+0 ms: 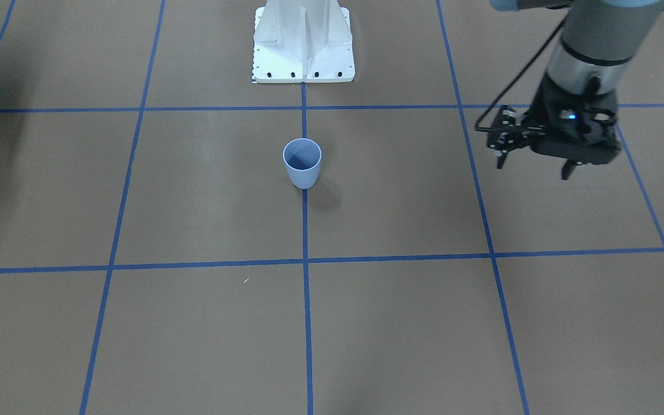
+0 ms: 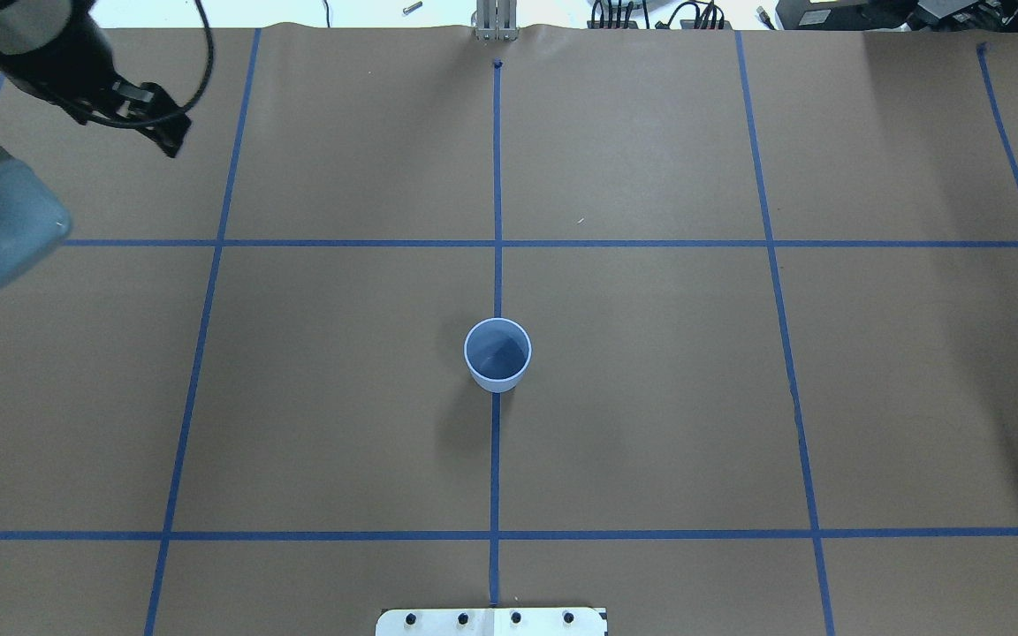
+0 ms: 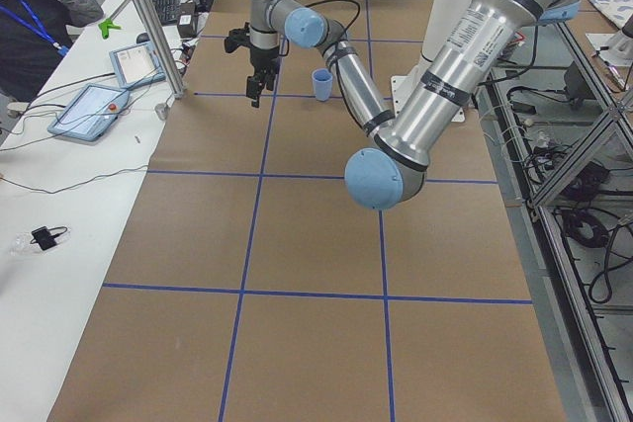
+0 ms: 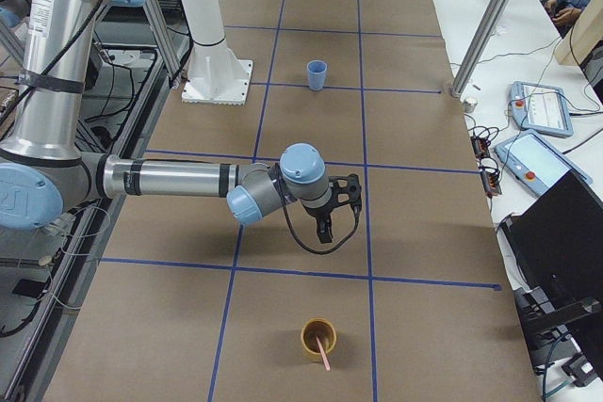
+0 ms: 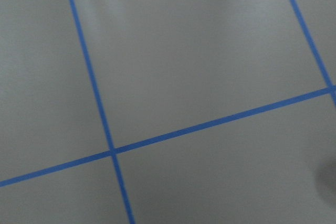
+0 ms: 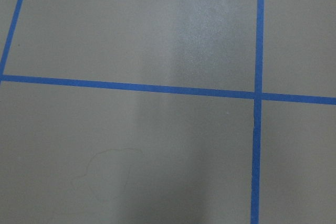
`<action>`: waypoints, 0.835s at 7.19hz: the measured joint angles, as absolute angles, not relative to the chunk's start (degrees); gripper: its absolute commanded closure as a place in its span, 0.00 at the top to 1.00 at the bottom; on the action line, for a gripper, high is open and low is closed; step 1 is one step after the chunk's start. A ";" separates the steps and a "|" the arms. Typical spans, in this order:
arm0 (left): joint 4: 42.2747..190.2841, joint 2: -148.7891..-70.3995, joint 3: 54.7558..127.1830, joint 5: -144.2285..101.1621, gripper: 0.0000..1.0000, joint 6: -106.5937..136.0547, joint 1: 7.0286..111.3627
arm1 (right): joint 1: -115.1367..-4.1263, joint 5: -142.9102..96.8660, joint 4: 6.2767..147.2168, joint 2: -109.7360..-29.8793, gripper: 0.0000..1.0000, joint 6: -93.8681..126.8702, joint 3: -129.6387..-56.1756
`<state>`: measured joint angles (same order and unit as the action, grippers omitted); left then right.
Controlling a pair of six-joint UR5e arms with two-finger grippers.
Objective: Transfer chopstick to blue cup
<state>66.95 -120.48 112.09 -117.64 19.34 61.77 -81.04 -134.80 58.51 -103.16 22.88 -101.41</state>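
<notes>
The slim pink chopstick (image 4: 324,355) leaned inside a round orange cup (image 4: 308,345) near the right end of the brown paper-covered counter (image 4: 415,195), well apart from the pale blue plastic cup (image 1: 302,163) standing upright at its middle. The left hand (image 1: 532,169) hung released, its fingers spread around nothing. The right hand (image 4: 326,230) was open too.

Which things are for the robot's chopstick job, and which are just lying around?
For the job:
- thin pink chopstick, standing in the round orange-brown cup
- light blue plastic cup, empty, mid-table
- left gripper, open
- right gripper, nearer the chopstick

Just lying about:
- white metal robot base
- grey touchscreen tablets on the white side table
- blue tape lines
</notes>
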 measured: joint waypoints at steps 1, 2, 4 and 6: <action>67.01 -116.67 111.60 -118.98 0.99 11.96 66.74 | -81.85 -134.82 58.54 -103.22 1.00 22.50 -101.41; 67.54 -112.88 110.19 -122.38 0.99 6.17 71.59 | -82.66 -134.93 58.65 -103.25 1.00 21.87 -101.37; 74.98 -104.20 105.44 -128.94 0.99 0.93 78.85 | -84.88 -135.69 59.11 -103.63 1.00 19.10 -101.24; 89.55 -95.75 101.26 -130.20 0.99 0.63 81.62 | -88.13 -136.90 59.72 -104.97 1.00 13.86 -101.19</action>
<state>89.55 -95.75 101.26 -130.20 0.63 81.62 -88.13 -136.90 59.72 -104.97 13.86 -101.19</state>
